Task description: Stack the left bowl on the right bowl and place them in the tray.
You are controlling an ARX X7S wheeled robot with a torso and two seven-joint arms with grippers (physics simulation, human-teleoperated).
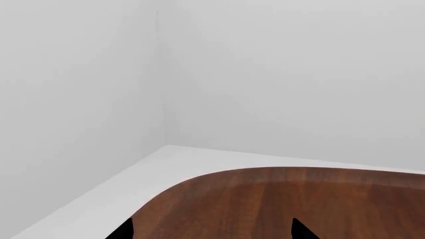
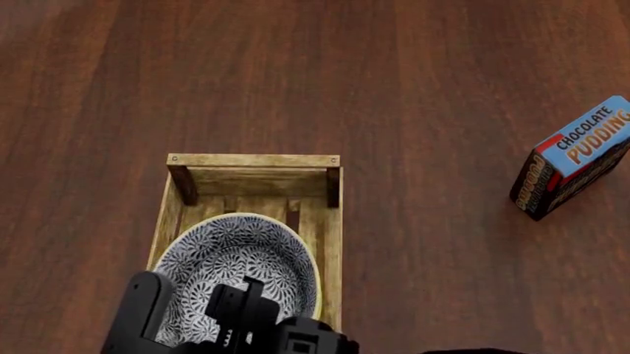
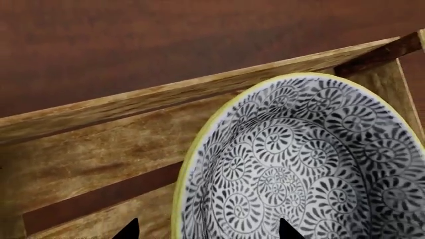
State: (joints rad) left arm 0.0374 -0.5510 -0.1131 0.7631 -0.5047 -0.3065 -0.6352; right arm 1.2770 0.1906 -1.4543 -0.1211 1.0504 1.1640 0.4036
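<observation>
Bowl (image 2: 239,259) inside tray (image 2: 253,160), rim near side planks; both grippers open and empty.

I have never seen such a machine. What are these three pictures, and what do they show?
They are simulator renders from a wheeled robot with two arms, each ending in a gripper. One camera sits on its head and looks down; one sits on each wrist.

The head view shows a dark wooden table, a wooden tray, a patterned bowl inside it, and a pudding box lying apart. The black shape at the bottom is an arm; which one, I cannot tell.

The right wrist view looks closely at the same bowl and tray; only the two tips of the right gripper show, apart and holding nothing.

The left wrist view sees only table and white walls; the left gripper is open and empty.
</observation>
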